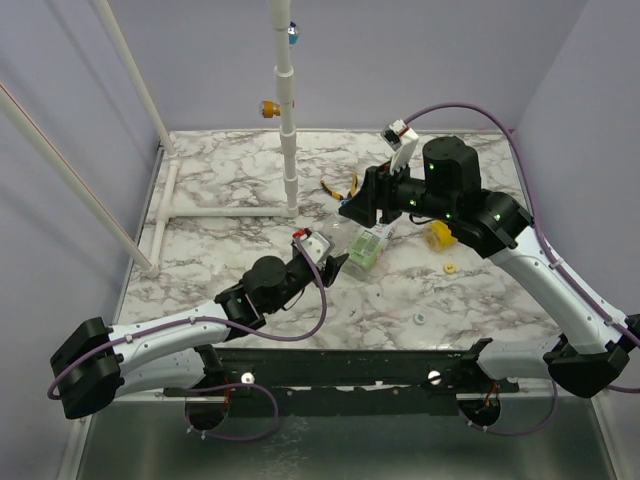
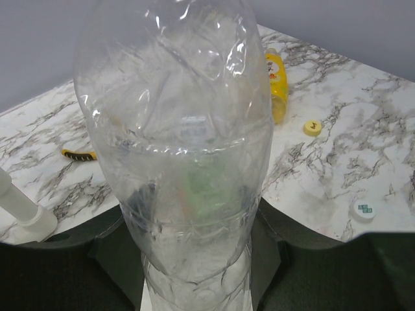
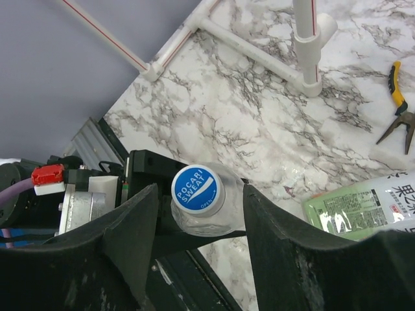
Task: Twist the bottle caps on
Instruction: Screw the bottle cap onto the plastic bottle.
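The blue cap (printed with white lettering) sits on the neck of the clear bottle, facing up into the right wrist view. The right claw points down over it, spread, one finger on each side of the cap with a narrow gap to either one. The clear bottle is pinched low on its body by the left claw, above the middle of the worktop, roughly upright. Just beside it a labelled bottle lies on its side on the marble. The left arm stretches low and nearly flat from its near-left base diagonally in toward the centre. The right arm climbs from its near-right base to a high elbow at the far right, then folds back leftward. Right of the bottles lies the yellow bottle, with the yellow cap near it and the white cap closer to the near edge, apart from both. The pliers lie behind the right claw, near the foot of the pipe frame.
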You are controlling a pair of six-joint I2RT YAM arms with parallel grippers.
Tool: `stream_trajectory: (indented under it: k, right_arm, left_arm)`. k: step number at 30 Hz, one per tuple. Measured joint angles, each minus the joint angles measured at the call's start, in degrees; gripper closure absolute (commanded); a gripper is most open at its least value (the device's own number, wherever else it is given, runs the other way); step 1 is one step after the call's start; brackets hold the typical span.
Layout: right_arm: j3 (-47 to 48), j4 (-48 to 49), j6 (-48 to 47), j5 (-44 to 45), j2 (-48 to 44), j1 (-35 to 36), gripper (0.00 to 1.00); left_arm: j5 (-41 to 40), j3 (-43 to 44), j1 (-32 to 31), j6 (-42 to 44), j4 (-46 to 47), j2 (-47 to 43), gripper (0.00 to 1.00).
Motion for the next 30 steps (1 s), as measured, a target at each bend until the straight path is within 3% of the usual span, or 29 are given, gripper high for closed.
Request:
stream_trajectory:
  k: [13, 24, 30]
  right_arm:
    - [0.0, 1.2, 0.0, 0.0, 0.6, 0.0, 0.49]
    - [0.0, 1.1, 0.0, 0.1, 1.4, 0.0, 0.67]
    - [0.0, 1.0, 0.0, 1.0, 1.7, 0.0, 0.71]
  left_arm:
    - [1.4, 0.7, 1.1, 0.0, -1.2, 0.1, 1.00]
    - [2.0, 1.0, 1.6, 0.0, -1.8, 0.3, 1.00]
    - [2.8, 1.8, 2.2, 0.0, -3.1, 0.8, 1.00]
